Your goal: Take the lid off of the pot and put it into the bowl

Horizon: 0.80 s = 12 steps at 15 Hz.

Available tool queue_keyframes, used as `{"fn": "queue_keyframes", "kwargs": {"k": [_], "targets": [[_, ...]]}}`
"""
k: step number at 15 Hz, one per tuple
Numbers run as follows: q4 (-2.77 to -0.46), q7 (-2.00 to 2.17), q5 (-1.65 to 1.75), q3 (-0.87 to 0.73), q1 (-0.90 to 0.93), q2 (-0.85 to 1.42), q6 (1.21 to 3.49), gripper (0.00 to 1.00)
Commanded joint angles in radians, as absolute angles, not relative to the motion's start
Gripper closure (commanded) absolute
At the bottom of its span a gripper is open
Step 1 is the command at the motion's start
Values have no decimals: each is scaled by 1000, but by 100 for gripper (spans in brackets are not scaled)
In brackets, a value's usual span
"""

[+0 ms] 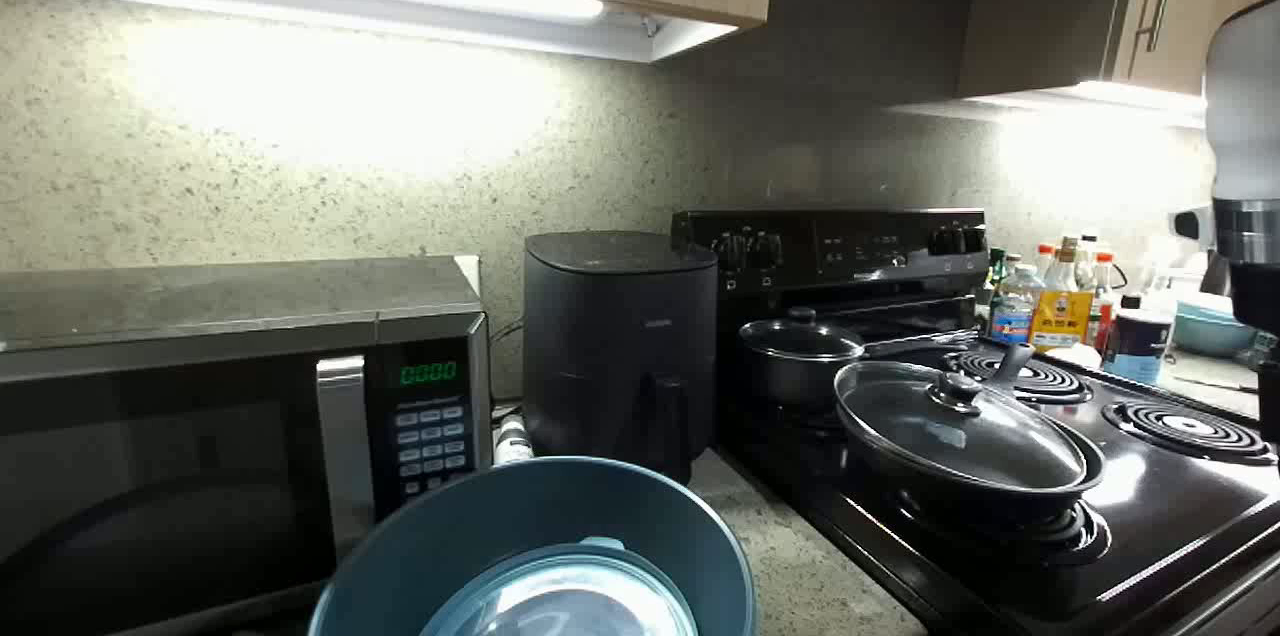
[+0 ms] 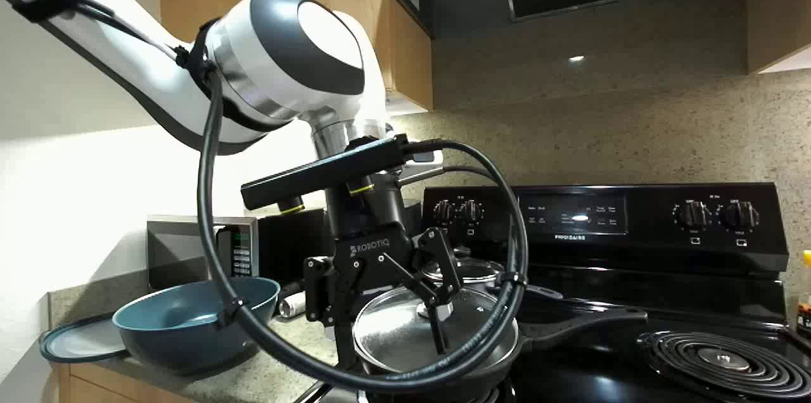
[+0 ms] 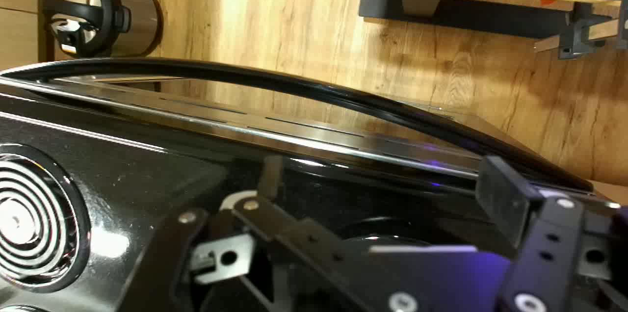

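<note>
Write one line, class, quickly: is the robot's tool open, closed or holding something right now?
Tool: open, holding nothing, with the lid outside its grip.

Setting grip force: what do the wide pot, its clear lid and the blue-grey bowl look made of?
Pot: probably dark-coated metal; opaque black wall with a faint sheen, metal type unclear.
Lid: probably polished glass; see-through with bright reflections, shiny edge suggesting metal trim.
Bowl: plastic or coated metal, can't tell; smooth, muted dark outside, teal inside with glossy highlights.
</note>
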<state>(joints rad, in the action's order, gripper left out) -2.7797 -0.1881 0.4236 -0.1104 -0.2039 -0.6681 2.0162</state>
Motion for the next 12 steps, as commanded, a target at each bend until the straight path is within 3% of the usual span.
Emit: {"fn": "queue_keyframes", "kwargs": {"k": [1, 7, 12], "targets": [[-2778, -183, 429, -120, -193, -669, 2011, 0], [-2766, -184, 428, -115, -185, -657, 2017, 0], [-2694, -213, 419, -85, -82, -616, 2199, 0]]}}
